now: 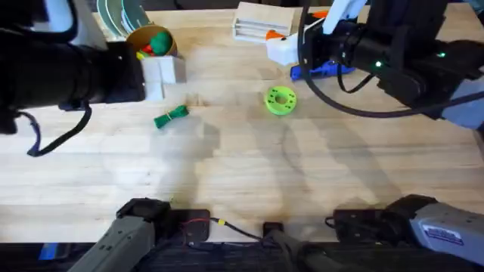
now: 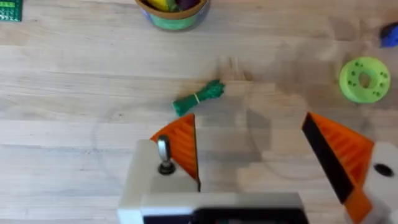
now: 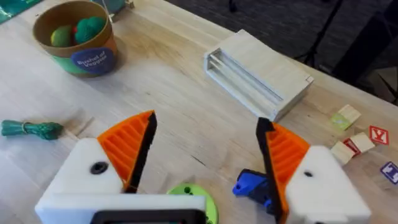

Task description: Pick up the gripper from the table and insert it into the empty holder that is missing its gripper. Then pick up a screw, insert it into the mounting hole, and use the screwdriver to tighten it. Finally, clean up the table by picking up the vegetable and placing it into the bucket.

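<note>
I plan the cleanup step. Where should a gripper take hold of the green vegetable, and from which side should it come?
Grip the vegetable at its banded middle, coming straight down from above. It lies flat and free on the table, so the fingers should close across its thin stalk. The open left gripper looks closest to it.

Wooden table with vegetable, bucket, green disc.

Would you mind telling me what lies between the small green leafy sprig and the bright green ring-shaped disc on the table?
Only bare wooden table lies between the green leafy sprig and the green ring-shaped disc, as the overhead view shows.
</note>
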